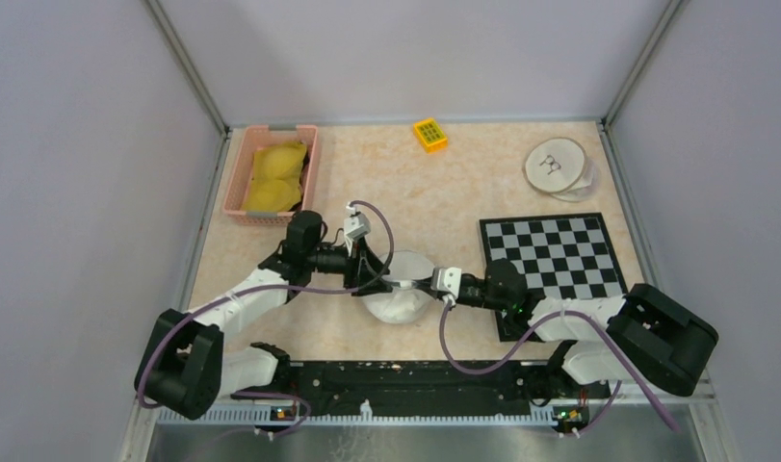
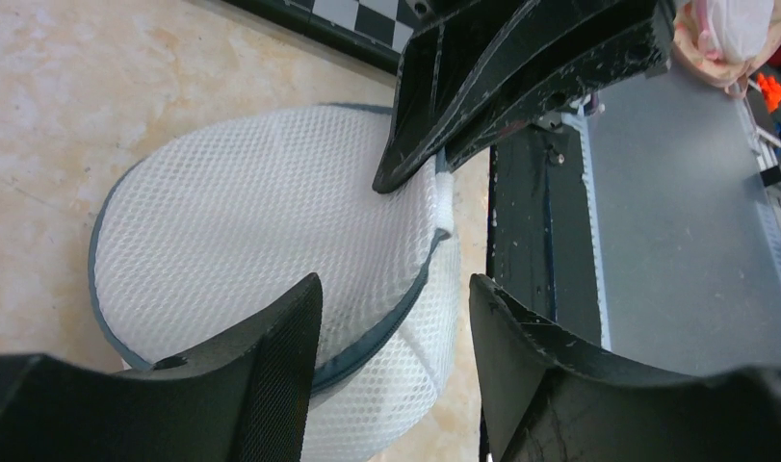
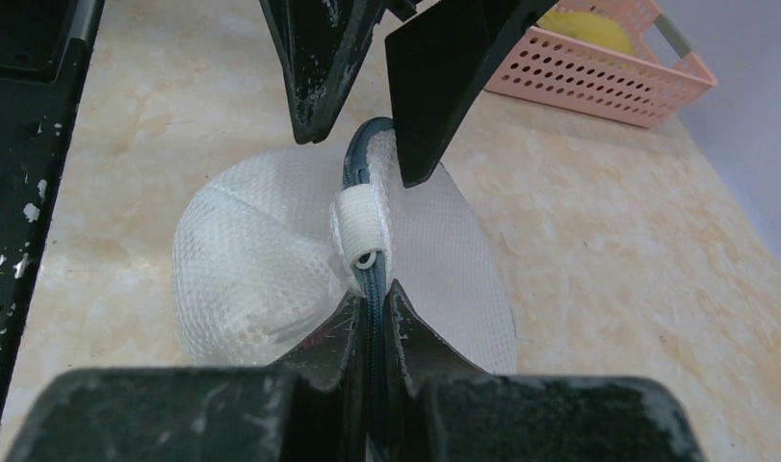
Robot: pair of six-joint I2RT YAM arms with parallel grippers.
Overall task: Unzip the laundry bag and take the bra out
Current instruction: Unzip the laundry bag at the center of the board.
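Note:
The laundry bag [image 1: 396, 300] is a round white mesh pouch with a teal zipper seam, lying at the table's middle near the front. My left gripper [image 2: 396, 289] is open and straddles the bag's [image 2: 251, 221] rim, one finger over the top face and one beyond the side wall. My right gripper [image 3: 372, 294] is shut on the teal zipper [image 3: 357, 159] just below a white tab [image 3: 357, 226]. In the top view the left gripper [image 1: 391, 279] and the right gripper [image 1: 427, 284] meet over the bag from opposite sides. The bra is hidden; nothing of it shows through the mesh.
A pink basket [image 1: 271, 173] with yellow padded fabric stands at the back left. A yellow block [image 1: 429, 134] lies at the back. A chessboard [image 1: 552, 258] and round white discs [image 1: 557, 166] lie to the right. A black rail [image 1: 405, 380] runs along the near edge.

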